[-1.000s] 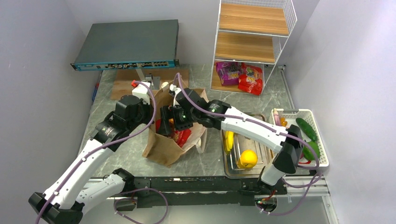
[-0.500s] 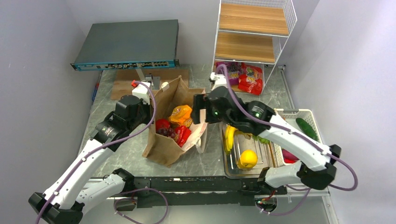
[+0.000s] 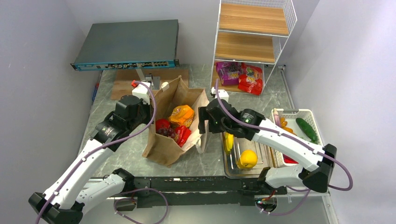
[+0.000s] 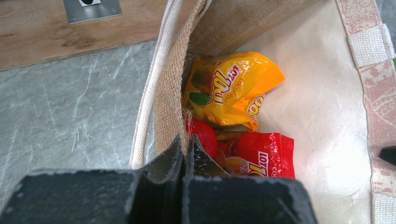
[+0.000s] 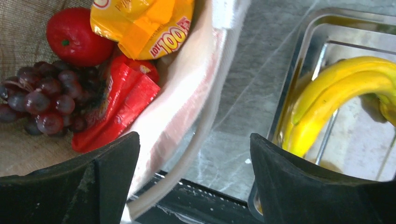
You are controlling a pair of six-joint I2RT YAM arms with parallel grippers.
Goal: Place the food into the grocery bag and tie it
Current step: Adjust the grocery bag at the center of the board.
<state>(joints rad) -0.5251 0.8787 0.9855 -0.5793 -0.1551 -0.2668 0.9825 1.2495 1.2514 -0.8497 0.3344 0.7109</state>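
The brown grocery bag (image 3: pixel 163 145) stands open at mid-table. Inside lie an orange snack packet (image 3: pixel 181 114), a red packet (image 3: pixel 183 135), a red apple (image 3: pixel 162 124) and dark grapes (image 3: pixel 165 132). My left gripper (image 4: pixel 186 140) is shut on the bag's left rim (image 4: pixel 170 93). My right gripper (image 3: pixel 204 120) is open and empty, hovering over the bag's right edge. In the right wrist view the gripper (image 5: pixel 194 140) has the bag's white handle (image 5: pixel 201 135) below it, with the apple (image 5: pixel 72 37) and grapes (image 5: pixel 46 100) to the left.
A metal tray (image 3: pixel 232 171) right of the bag holds bananas (image 3: pixel 229 140) and a yellow fruit (image 3: pixel 247 158). A white basket (image 3: pixel 322 154) holds a cucumber (image 3: pixel 307 128). Purple and red packets (image 3: pixel 251 78) sit in the wire rack. A wooden board (image 3: pixel 123 81) lies behind.
My right gripper has left the orange packet in the bag, come out and moved right to the bag's right edge. The left arm has not moved.
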